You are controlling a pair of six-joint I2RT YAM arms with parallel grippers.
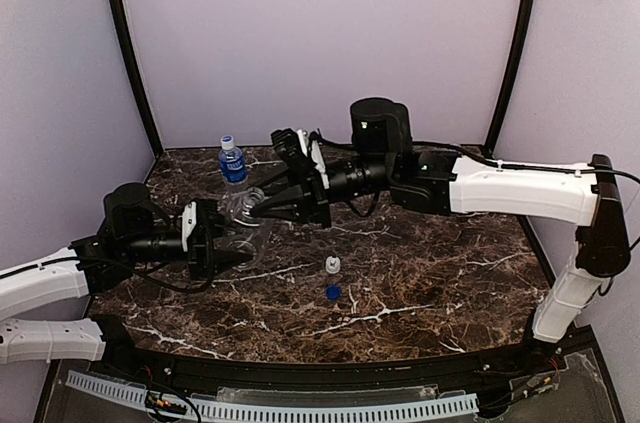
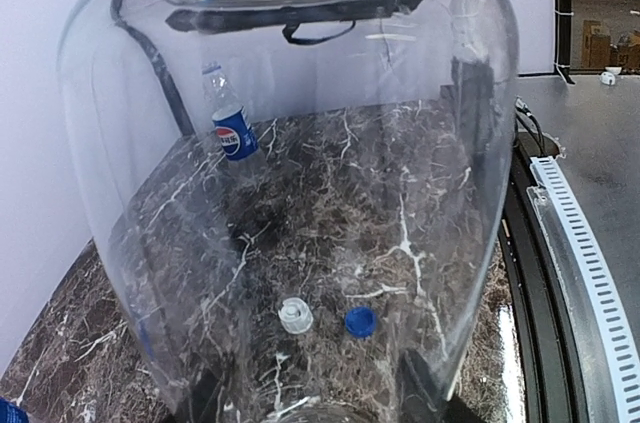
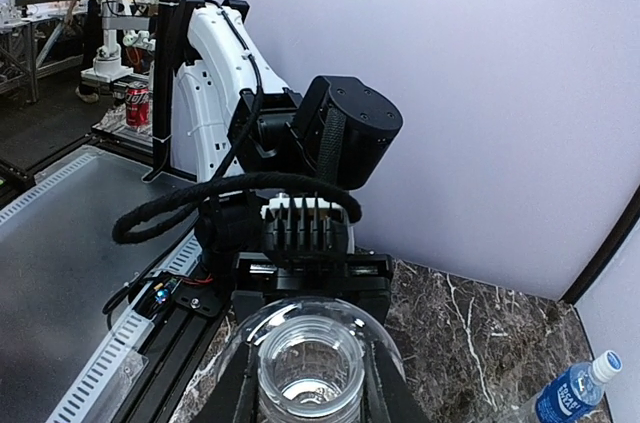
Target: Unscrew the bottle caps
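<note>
My left gripper (image 1: 236, 246) is shut on the body of the clear unlabelled bottle (image 1: 243, 226), holding it tilted above the table; its wall fills the left wrist view (image 2: 300, 93). My right gripper (image 1: 256, 209) is closed on that bottle's open neck (image 3: 311, 368), which has no cap. A white cap (image 1: 332, 264) and a blue cap (image 1: 332, 292) lie loose on the table, also in the left wrist view, the white cap (image 2: 295, 315) left of the blue cap (image 2: 360, 320). The blue-labelled bottle (image 1: 232, 161) stands capped at the back. The Pepsi bottle (image 2: 232, 128) stands near the wall.
The dark marble table (image 1: 420, 273) is enclosed by pale walls and two black corner posts (image 1: 130, 53). A black rail with a white cable chain (image 1: 300, 408) runs along the near edge. The right arm (image 1: 500, 188) stretches across the back of the table.
</note>
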